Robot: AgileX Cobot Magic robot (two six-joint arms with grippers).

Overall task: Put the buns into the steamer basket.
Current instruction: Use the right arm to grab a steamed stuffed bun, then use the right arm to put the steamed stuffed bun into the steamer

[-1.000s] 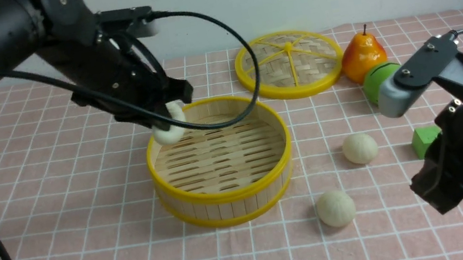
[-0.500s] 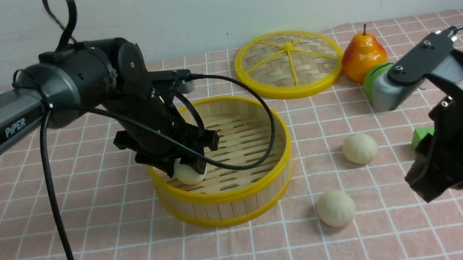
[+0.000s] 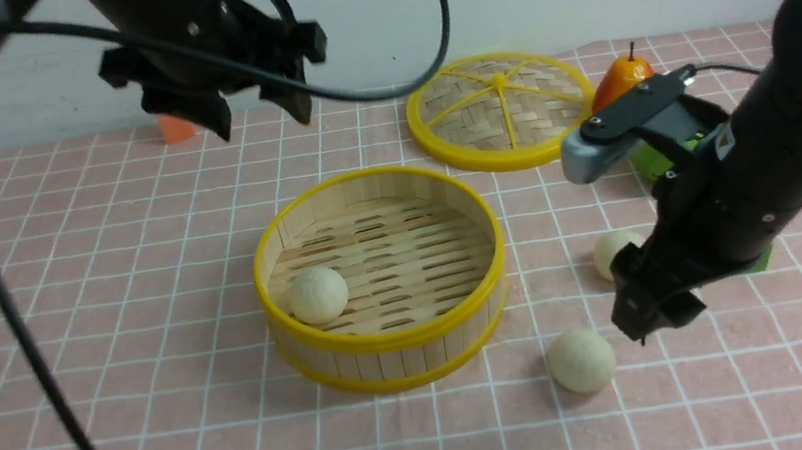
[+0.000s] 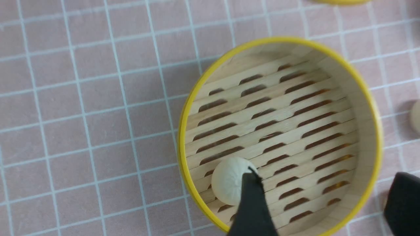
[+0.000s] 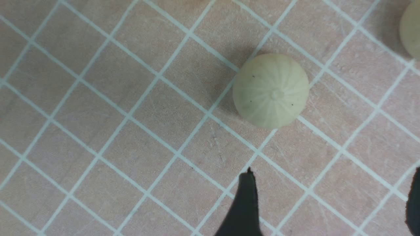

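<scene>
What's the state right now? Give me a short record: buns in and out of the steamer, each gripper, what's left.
in basket: one bun on the slats of the steamer basket, near its left wall
on cloth: near bun and far bun, both right of the basket; far bun partly hidden by the right arm
left gripper: open, empty, high above the basket
right gripper: open, empty, well above the table, to the right of the near bun, not around it
left to do: two buns

Far bun (image 3: 609, 253) half behind right arm (image 3: 782, 141), green ball (image 3: 654, 164) mostly hidden, pear (image 3: 617, 83) partly covered.
</scene>
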